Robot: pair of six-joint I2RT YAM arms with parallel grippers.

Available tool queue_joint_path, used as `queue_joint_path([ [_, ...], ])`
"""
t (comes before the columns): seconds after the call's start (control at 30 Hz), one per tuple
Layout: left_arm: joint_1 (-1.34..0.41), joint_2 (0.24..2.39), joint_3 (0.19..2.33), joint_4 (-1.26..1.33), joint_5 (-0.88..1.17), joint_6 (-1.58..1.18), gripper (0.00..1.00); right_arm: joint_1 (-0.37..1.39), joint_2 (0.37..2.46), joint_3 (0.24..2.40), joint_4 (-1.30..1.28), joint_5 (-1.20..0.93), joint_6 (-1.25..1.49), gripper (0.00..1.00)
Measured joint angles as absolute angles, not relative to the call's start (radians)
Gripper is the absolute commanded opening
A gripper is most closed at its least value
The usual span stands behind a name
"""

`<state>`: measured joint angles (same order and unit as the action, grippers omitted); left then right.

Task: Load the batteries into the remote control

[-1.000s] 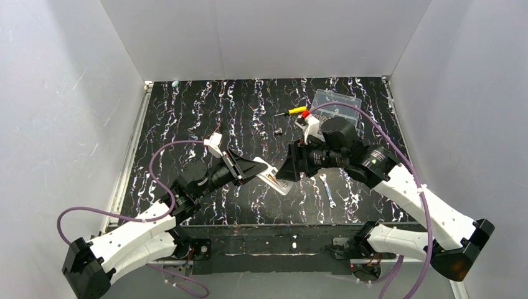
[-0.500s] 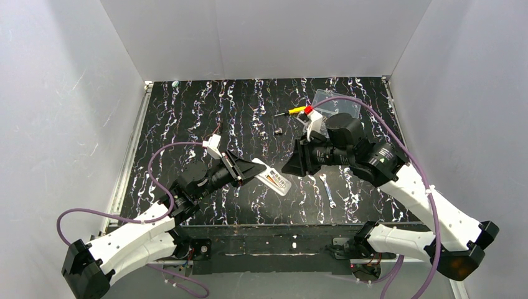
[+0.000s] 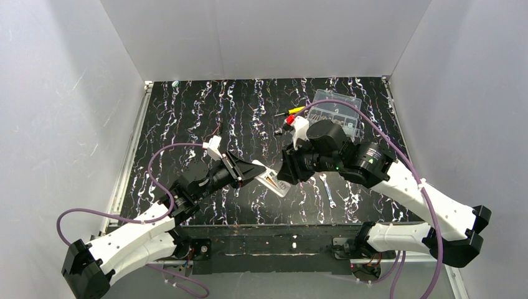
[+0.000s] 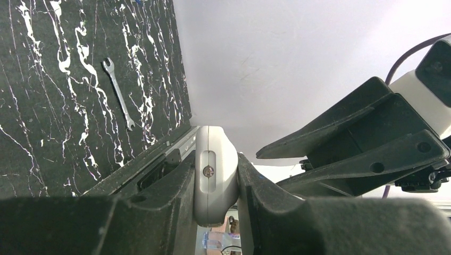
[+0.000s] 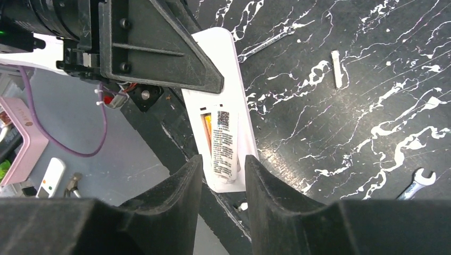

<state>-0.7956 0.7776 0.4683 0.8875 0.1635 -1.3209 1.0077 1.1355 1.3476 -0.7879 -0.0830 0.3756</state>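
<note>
On the black, white-veined tabletop (image 3: 205, 112) between white walls (image 3: 261, 37), the left gripper (image 4: 215, 175) clamps the slim white remote control (image 5: 240, 106); the right gripper (image 5: 222, 162), fingers (image 5: 175, 196) half-parted, straddles it, grip unclear.

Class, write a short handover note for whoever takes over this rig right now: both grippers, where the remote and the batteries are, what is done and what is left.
Left gripper: jaws shut on the remote control, whose back compartment is open and facing up.
Right gripper: jaws apart, nothing in them, at the remote's free end.
Batteries: one orange battery lies in the compartment. The second is not visible.
Done: one battery appears to be seated.
Left: find and load the second.
</note>
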Motion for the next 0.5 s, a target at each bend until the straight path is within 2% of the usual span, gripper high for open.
queue_joint_path([
  [0.23, -0.796, 0.779, 0.468, 0.885, 0.163, -1.322, 0.0, 1.034, 1.148, 1.358, -0.812, -0.043, 0.358, 0.48],
  [0.5, -0.796, 0.785, 0.468, 0.885, 0.163, -1.322, 0.0, 1.05, 1.185, 1.36, -0.814, -0.027, 0.342, 0.47],
])
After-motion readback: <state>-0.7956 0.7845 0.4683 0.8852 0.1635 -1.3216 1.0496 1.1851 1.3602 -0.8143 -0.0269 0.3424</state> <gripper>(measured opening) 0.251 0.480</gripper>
